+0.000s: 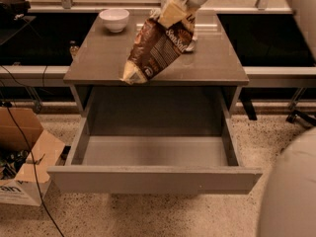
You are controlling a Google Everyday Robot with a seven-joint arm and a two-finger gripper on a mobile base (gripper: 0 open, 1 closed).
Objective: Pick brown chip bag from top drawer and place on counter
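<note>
The brown chip bag (157,49) hangs tilted from my gripper (178,10), which is shut on its cream upper end at the top centre of the view. The bag's lower cream end is over the front left part of the counter (217,63), close to or touching the surface; I cannot tell which. The top drawer (153,177) is pulled wide open below the counter, and nothing shows inside it.
A white bowl (114,19) stands at the counter's back left corner. A small shiny object (190,44) sits behind the bag. An open cardboard box (22,157) and cables lie on the floor at the left. A grey rounded robot part (291,191) fills the lower right.
</note>
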